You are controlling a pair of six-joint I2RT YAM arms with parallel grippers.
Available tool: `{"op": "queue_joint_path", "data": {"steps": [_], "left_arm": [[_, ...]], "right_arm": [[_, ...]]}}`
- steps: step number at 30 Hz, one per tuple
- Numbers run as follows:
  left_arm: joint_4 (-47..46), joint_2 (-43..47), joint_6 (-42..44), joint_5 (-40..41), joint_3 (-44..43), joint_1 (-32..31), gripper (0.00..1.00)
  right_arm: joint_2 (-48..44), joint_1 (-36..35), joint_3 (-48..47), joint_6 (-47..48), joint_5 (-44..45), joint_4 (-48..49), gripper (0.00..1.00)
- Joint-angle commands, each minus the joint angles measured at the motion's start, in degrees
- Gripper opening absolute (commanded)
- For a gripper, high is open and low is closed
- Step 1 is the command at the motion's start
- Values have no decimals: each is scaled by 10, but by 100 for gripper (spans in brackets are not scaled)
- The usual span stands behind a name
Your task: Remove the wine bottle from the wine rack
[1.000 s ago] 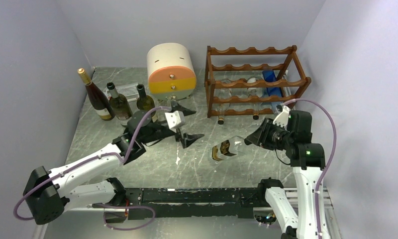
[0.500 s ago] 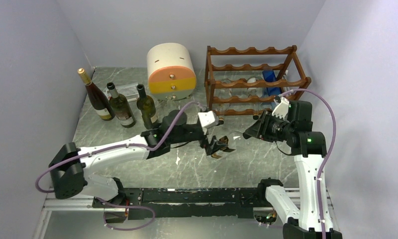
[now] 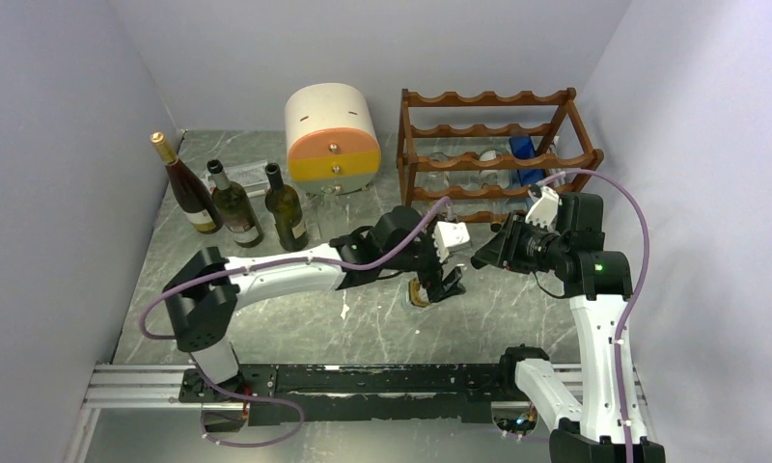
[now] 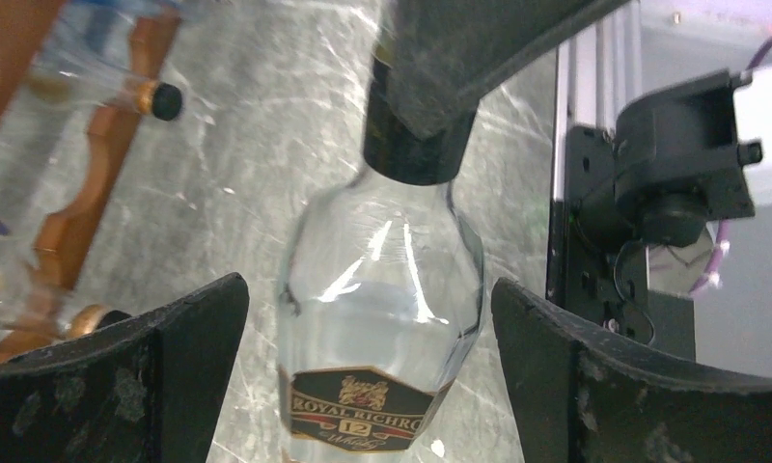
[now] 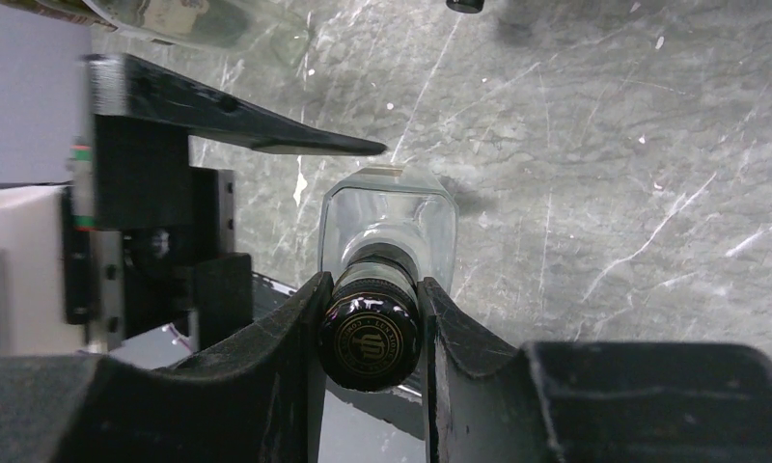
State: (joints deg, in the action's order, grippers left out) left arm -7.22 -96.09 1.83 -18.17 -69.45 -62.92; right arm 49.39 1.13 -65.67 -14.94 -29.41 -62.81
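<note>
The wine bottle (image 4: 382, 299) is clear glass with a black cap and a dark gold-edged label. It hangs tilted above the table in front of the dark wooden wine rack (image 3: 498, 159). My right gripper (image 5: 372, 289) is shut on its capped neck (image 5: 371, 333). The left gripper (image 4: 368, 289) is open, one finger on each side of the bottle's body with a gap on both sides. In the top view the left gripper (image 3: 438, 280) covers most of the bottle (image 3: 419, 293), and the right gripper (image 3: 485, 258) sits just right of it.
Several bottles still lie in the rack's lower tiers (image 3: 479, 183), their necks pointing out (image 4: 160, 99). A cream-and-orange drawer unit (image 3: 332, 135) stands left of the rack. Three upright bottles (image 3: 233, 203) stand at the back left. The arms' rail (image 3: 363, 378) runs along the near edge.
My left arm has swung right across the table and brought its open jaws around the bottle's body. The right gripper has kept its hold on the neck, shifting slightly left.
</note>
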Motion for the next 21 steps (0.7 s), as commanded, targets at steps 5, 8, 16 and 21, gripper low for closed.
{"op": "queue_joint_path", "data": {"steps": [5,8,16,21], "left_arm": [[62,-54,61,-46,-63,-19,88],[101,-58,82,-40,-76,-19,75],[86,43,85,29,-8,-16,32],[39,147,27,56,70,0,25]], "right_arm": [[-8,-11,-20,0,-62,39,0],[-9,-19,-22,16,-77,40,0],[-18,-34,-51,41,-41,33,67],[-39,-34,-89,25,16,60,100]]}}
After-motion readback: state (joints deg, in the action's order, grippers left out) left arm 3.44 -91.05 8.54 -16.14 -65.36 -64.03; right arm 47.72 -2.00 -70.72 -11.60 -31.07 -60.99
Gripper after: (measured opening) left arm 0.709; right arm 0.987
